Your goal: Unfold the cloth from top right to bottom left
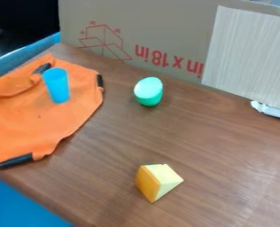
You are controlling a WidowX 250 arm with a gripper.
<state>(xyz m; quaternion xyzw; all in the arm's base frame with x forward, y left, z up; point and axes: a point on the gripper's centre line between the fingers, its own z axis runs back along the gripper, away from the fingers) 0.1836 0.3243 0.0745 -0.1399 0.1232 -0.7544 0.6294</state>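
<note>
Orange fabric cloth with dark edge strips (33,122): located on the left of the brown wooden tabletop (219,142), its left part running past the view's edge. A blue plastic cup (57,86) stands on its upper part. Folded material is noted at upper left, beside a short black strip (41,68); how many layers lie there is hard to make out. Claw: cannot tell whether wide, narrow or holding anything.

Step in hand, as judged: take up the loose top layer near the upper-left fold. Recommended: pinch that layer only, raise it modestly, draw it diagonally toward bottom left and lower it flat. Keep the pull clear of the cup, which could tip or pin the fabric.

Orientation: the visible cloth slants from upper right to lower left, its apparent long axis likewise; the lower black strip (15,161) marks the near edge.
</note>
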